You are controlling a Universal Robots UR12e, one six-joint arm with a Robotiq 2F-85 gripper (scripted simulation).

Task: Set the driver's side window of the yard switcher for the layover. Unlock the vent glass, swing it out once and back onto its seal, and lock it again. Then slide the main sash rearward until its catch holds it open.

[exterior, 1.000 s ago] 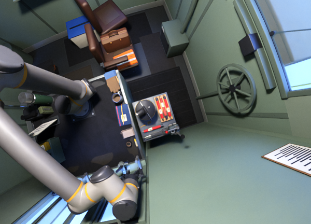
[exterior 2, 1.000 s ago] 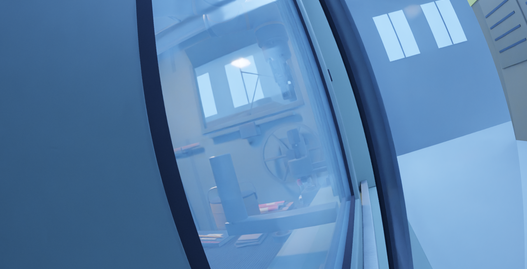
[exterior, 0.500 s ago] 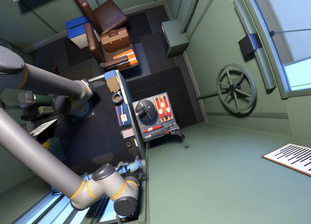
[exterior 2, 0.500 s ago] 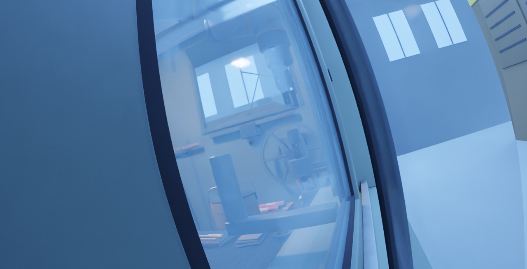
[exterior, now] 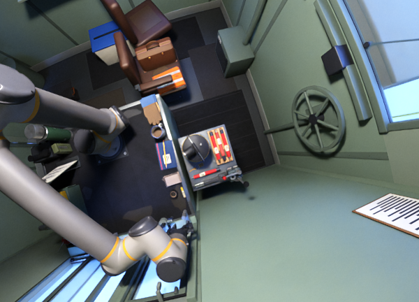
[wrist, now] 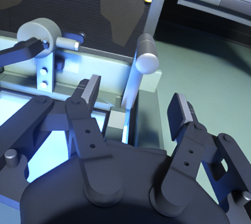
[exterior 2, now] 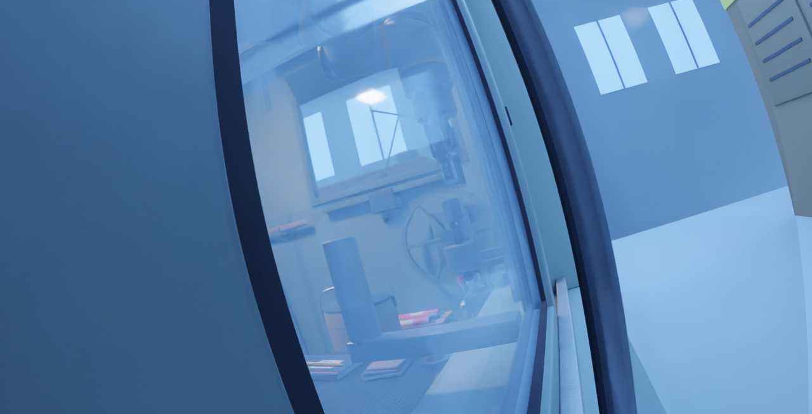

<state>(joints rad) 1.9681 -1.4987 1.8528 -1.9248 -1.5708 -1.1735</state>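
The driver's side window is largely hidden behind my arm at the lower left of the cab; its glass fills the second side camera's view from outside, closed against its frame. In the wrist camera a grey knob-topped lever stands up from the window frame's corner, and a round-headed latch on a bracket sits to its left on the frame rail. My gripper hovers just short of the lever, which rises between the fingertips, and it is open and holds nothing.
The control stand with its round knob and loose red sticks stands right beside the window corner. A brown seat with a briefcase is across the cab, and a handwheel is mounted on the far wall. A clipboard lies right.
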